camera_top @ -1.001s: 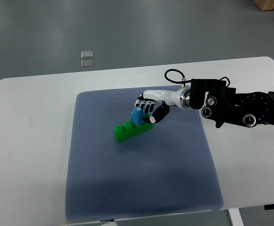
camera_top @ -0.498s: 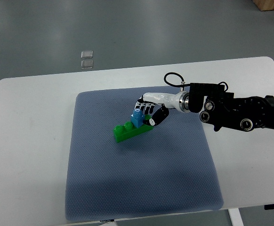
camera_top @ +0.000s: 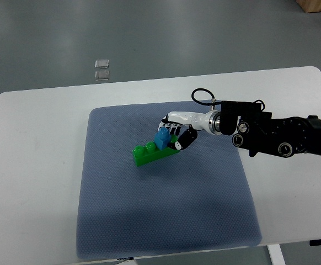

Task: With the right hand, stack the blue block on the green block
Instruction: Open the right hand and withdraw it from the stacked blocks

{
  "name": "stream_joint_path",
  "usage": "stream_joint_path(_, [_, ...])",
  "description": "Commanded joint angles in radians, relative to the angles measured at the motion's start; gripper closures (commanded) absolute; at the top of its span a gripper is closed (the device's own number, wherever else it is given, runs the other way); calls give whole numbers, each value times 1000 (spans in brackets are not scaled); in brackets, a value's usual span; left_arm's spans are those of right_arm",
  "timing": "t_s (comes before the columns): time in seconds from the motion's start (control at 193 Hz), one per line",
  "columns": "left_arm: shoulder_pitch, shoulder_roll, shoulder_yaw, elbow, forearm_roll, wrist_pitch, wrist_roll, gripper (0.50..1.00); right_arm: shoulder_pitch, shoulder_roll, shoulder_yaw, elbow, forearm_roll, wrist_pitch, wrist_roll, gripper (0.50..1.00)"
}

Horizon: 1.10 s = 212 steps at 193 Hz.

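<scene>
Right hand point(camera_top: 174, 134) slightly lower, blue block point(camera_top: 162, 138) on green block point(camera_top: 154, 152).

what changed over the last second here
The right hand and its forearm sank slightly, fingers staying closed on the blue block as it sits on the green block. The green block and blue mat stayed put.

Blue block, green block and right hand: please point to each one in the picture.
blue block point(camera_top: 162, 138), top view, on its upper face.
green block point(camera_top: 146, 154), top view, on its bare left half with the studs.
right hand point(camera_top: 178, 132), top view, on the middle of the hand, beside the blue block.
</scene>
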Motion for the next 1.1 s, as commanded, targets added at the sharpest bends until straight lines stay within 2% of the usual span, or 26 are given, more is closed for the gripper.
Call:
stream_joint_path(0.0, [0, 0, 0, 0, 0, 0, 0, 500, 0, 0, 0, 0, 0, -1, 0, 867])
stream_joint_path(0.109, [0, 0, 0, 0, 0, 2, 0, 500, 0, -2, 0, 0, 0, 0, 0, 867])
stream_joint_path(0.166, [0, 0, 1, -1, 0, 0, 0, 500, 0, -2, 3, 0, 1, 0, 0, 799])
stream_joint_path(0.218, [0, 0, 1, -1, 0, 0, 0, 500, 0, -2, 3, 0, 1, 0, 0, 799])
stream_joint_path(0.223, [0, 0, 0, 0, 0, 0, 0, 500, 0, -3, 3, 0, 4, 5, 0, 704])
stream_joint_path(0.254, [0, 0, 0, 0, 0, 0, 0, 500, 0, -5, 5, 1, 8, 6, 0, 652])
stream_joint_path(0.29, [0, 0, 0, 0, 0, 0, 0, 500, 0, -6, 5, 1, 8, 6, 0, 617])
stream_joint_path(0.353, [0, 0, 0, 0, 0, 2, 0, 500, 0, -12, 5, 1, 11, 9, 0, 587])
stream_joint_path(0.555, [0, 0, 1, 0, 0, 0, 0, 500, 1, -37, 8, 7, 15, 23, 0, 581])
stream_joint_path(0.804, [0, 0, 1, -1, 0, 0, 0, 500, 15, -107, 25, 24, 24, 78, 2, 579])
stream_joint_path(1.094, [2, 0, 1, -1, 0, 0, 0, 500, 11, -164, 179, 14, 113, 135, 3, 579])
